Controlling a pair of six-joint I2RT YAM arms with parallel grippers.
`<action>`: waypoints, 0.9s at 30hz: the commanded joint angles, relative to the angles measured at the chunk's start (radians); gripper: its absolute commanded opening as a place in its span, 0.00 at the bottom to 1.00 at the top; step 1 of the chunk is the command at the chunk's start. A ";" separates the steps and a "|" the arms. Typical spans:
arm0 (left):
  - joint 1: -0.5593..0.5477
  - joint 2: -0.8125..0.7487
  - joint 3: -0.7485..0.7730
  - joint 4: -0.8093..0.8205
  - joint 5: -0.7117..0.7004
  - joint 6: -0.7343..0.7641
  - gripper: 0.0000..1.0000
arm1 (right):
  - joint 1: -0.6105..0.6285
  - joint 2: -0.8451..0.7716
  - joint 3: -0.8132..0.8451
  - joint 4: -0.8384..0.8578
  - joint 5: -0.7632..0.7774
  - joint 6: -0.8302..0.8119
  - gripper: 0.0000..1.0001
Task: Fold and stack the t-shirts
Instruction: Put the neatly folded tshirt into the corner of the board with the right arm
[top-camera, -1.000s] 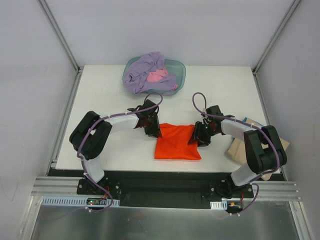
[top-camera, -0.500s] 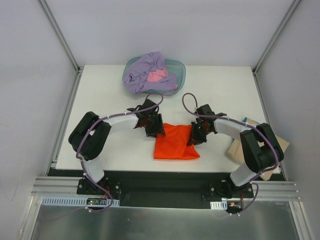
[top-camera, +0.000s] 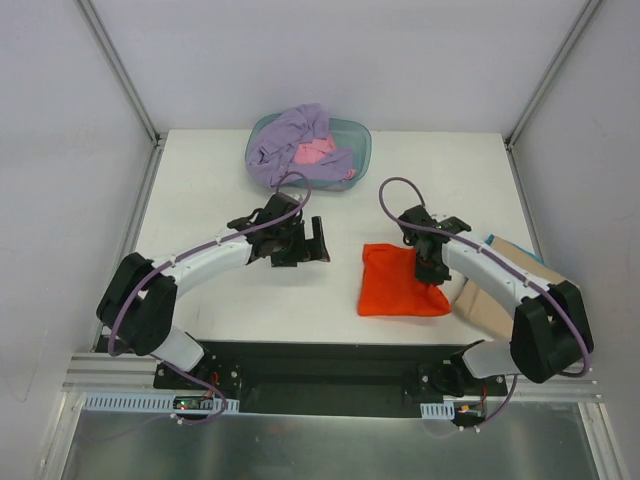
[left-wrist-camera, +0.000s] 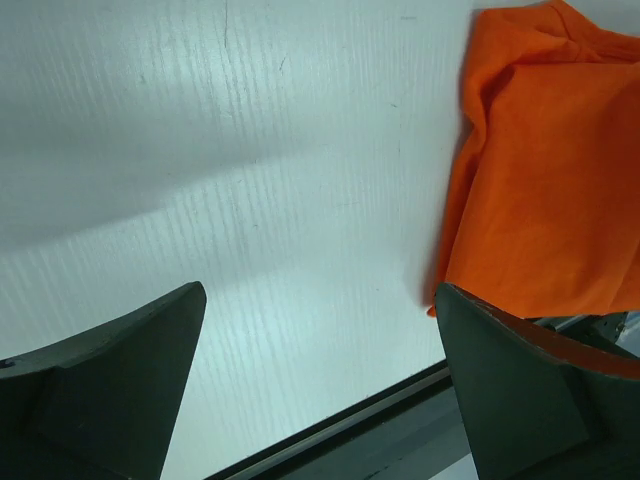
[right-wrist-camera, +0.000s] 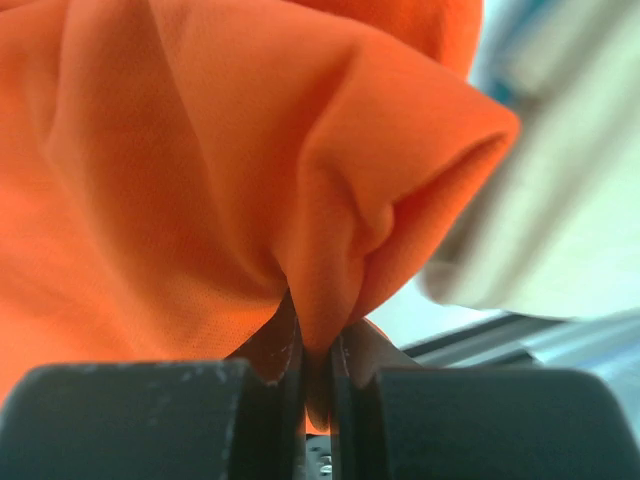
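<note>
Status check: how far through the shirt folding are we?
Done: the orange-red t-shirt looks folded into a compact shape. In hand: the right gripper is shut on a pinch of it; the left gripper is open over bare table. Left: the lavender t-shirt and pink t-shirt lie crumpled in the teal tub, a folded beige t-shirt already stacked at the right.

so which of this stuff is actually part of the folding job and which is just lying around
Job: orange-red t-shirt, pinched by the right gripper; folded beige t-shirt; lavender t-shirt; pink t-shirt.
Lying about: teal tub holding those two.
</note>
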 joint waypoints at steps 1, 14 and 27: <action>0.014 -0.045 -0.009 -0.025 -0.038 0.051 0.99 | 0.000 -0.094 0.078 -0.251 0.271 0.057 0.01; 0.055 -0.040 -0.032 -0.031 -0.006 0.056 0.99 | -0.113 -0.099 0.218 -0.466 0.434 -0.012 0.01; 0.080 -0.045 -0.041 -0.031 -0.005 0.065 0.99 | -0.202 -0.189 0.353 -0.504 0.411 -0.135 0.01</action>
